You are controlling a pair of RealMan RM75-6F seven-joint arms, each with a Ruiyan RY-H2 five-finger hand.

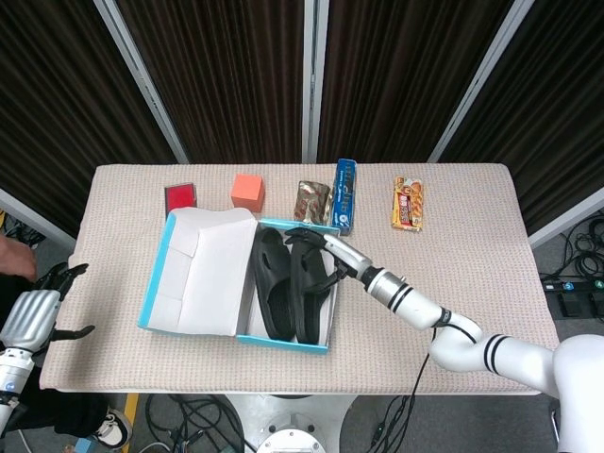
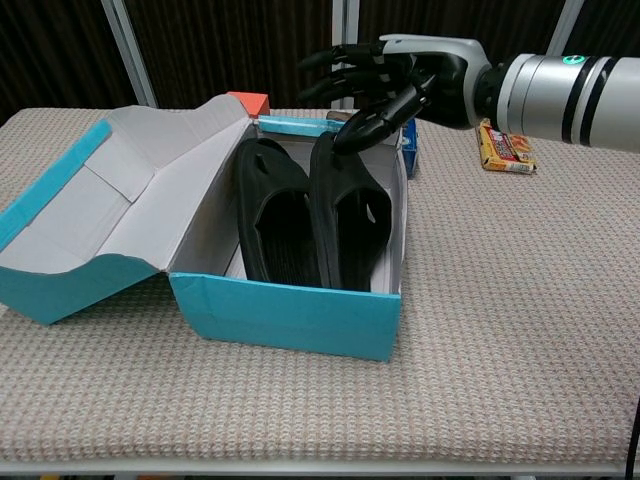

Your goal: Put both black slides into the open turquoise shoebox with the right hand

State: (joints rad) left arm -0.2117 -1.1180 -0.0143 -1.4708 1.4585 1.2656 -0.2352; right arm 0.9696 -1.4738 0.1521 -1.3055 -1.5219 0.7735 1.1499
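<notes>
The open turquoise shoebox (image 1: 155,283) (image 2: 290,315) lies at the table's left-middle, its lid folded out to the left. Both black slides sit inside it side by side: the left slide (image 1: 270,281) (image 2: 272,220) and the right slide (image 1: 309,283) (image 2: 350,215), which leans on the box's right wall. My right hand (image 1: 326,248) (image 2: 392,82) hovers over the far end of the right slide with its fingers spread and holds nothing; one fingertip is close to the slide's top edge. My left hand (image 1: 34,311) hangs off the table's left edge, fingers apart and empty.
Along the far edge stand a red box (image 1: 179,196), an orange block (image 1: 247,191) (image 2: 248,100), a snack packet (image 1: 312,202), a blue box (image 1: 345,195) and a yellow-red bar packet (image 1: 408,203) (image 2: 505,148). The beige cloth (image 1: 472,264) covers the table.
</notes>
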